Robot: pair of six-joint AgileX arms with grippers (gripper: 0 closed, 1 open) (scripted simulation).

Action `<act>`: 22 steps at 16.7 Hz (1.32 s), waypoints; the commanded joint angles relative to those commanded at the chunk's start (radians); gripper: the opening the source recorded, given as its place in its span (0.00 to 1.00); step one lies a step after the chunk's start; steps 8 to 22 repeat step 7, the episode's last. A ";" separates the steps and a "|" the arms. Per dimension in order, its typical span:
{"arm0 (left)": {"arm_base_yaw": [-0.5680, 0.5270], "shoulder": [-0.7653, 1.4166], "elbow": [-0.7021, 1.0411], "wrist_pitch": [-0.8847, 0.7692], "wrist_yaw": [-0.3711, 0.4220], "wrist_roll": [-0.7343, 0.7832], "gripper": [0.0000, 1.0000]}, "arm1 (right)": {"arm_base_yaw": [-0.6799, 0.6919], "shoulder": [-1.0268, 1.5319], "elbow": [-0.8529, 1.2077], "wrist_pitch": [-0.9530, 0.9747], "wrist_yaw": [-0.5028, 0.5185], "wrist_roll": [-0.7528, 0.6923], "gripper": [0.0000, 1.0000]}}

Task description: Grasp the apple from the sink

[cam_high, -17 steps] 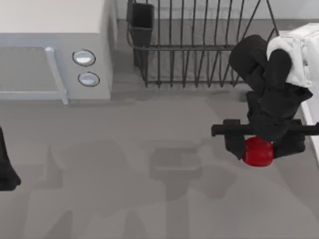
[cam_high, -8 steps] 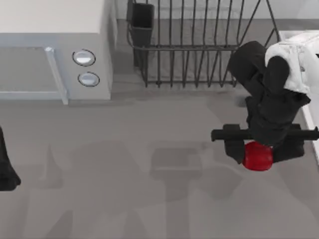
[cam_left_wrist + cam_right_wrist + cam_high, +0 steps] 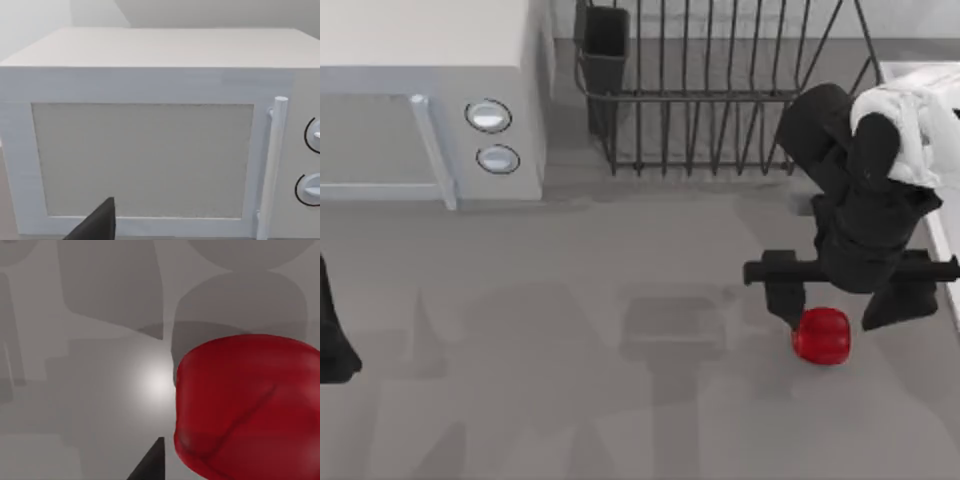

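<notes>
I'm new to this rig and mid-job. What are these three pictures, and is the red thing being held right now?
You are seeing two robot arms at a grey table. The top view looks down. The right gripper stands open just above the small glossy red apple, which lies on the table, not held. The right wrist view looks down from that arm at the same apple. The left gripper sits parked at the table's left edge; its wrist view faces a white microwave. A dark wire dish rack stands behind.

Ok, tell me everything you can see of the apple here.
The apple is small, glossy, red and slightly lobed, with a faint crease down its skin in the right wrist view. It lies on the grey table surface toward the right side, just below the open right gripper, whose fingers no longer clasp it.
</notes>
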 joint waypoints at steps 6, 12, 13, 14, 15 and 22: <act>0.000 0.000 0.000 0.000 0.000 0.000 1.00 | 0.000 0.000 0.000 0.000 0.000 0.000 1.00; 0.000 0.000 0.000 0.000 0.000 0.000 1.00 | 0.000 0.000 0.000 0.000 0.000 0.000 1.00; 0.000 0.000 0.000 0.000 0.000 0.000 1.00 | 0.000 0.000 0.000 0.000 0.000 0.000 1.00; 0.000 0.000 0.000 0.000 0.000 0.000 1.00 | 0.000 0.000 0.000 0.000 0.000 0.000 1.00; 0.000 0.000 0.000 0.000 0.000 0.000 1.00 | 0.000 0.000 0.000 0.000 0.000 0.000 1.00; 0.000 0.000 0.000 0.000 0.000 0.000 1.00 | 0.000 0.000 0.000 0.000 0.000 0.000 1.00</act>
